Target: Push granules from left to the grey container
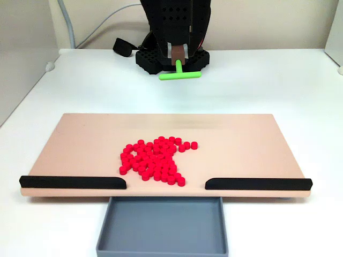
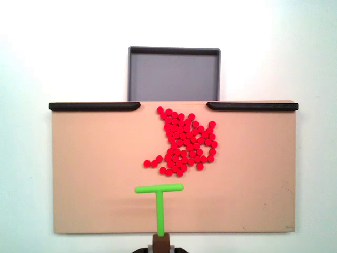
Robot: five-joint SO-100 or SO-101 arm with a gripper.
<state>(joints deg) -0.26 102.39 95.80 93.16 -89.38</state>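
Observation:
The granules point(image 1: 155, 159) point(image 2: 184, 145) are a loose cluster of small red pellets on the beige board point(image 1: 80, 144) point(image 2: 95, 174), close to the gap between two black strips. The grey container point(image 1: 161, 227) point(image 2: 174, 74) sits just beyond that gap, with nothing in it. My gripper point(image 1: 178, 58) point(image 2: 161, 240) is shut on the stem of a green T-shaped stick point(image 1: 179, 75) point(image 2: 159, 188). The stick's crossbar faces the granules and stands apart from them. In a fixed view it is a short way below the cluster's lowest pellets.
Black strips point(image 1: 72, 182) point(image 1: 257, 183) point(image 2: 95, 106) point(image 2: 251, 106) line the board's edge on both sides of the gap. The arm's black base point(image 1: 171, 32) and a cable stand behind the board. White table surrounds the board.

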